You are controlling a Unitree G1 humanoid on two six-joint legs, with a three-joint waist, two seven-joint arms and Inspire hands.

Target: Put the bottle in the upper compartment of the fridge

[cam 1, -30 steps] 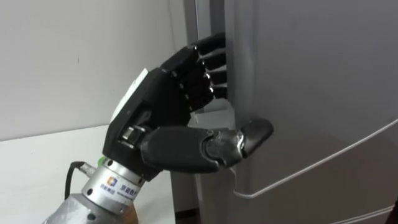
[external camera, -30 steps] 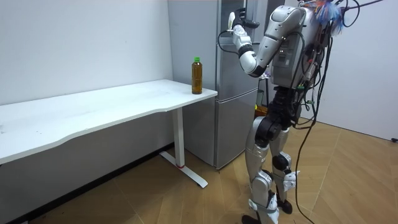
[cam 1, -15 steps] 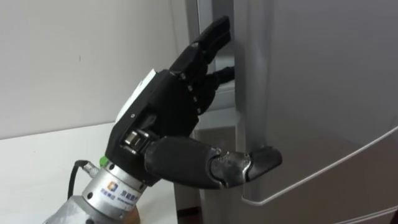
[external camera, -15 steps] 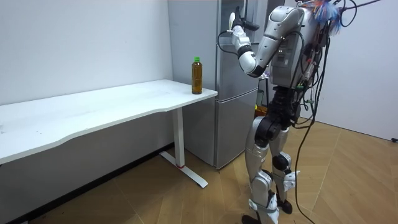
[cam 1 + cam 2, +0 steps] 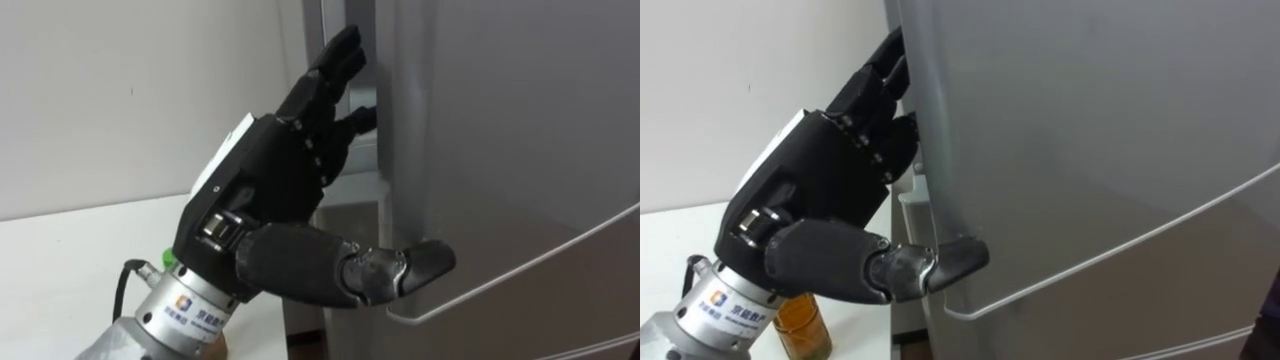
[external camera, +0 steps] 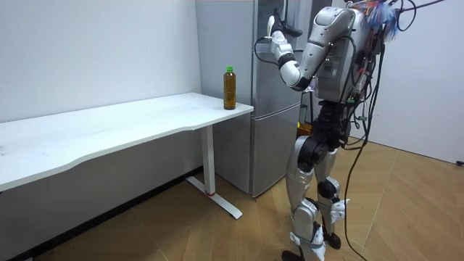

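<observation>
Left eye view: reaching with left hand [image 5: 270, 190] to upper fridge door [image 5: 500, 150] edge, fingers [image 5: 335, 65] nearly straight in the gap, thumb [image 5: 400, 272] held out in front, clasping nothing. Farther off, bottle [image 6: 230, 88] upright on white table [image 6: 130, 123] corner, near fridge [image 6: 272, 109].

The left hand [image 5: 270, 180] reaches past the edge of the fridge door [image 5: 500, 150], but it is open and holds nothing. The wrist covers most of the bottle [image 5: 800, 325], leaving an amber strip below it. The door runs out of both eye views at top and right. In the room view the table [image 6: 109, 130] is cut by the left edge.
</observation>
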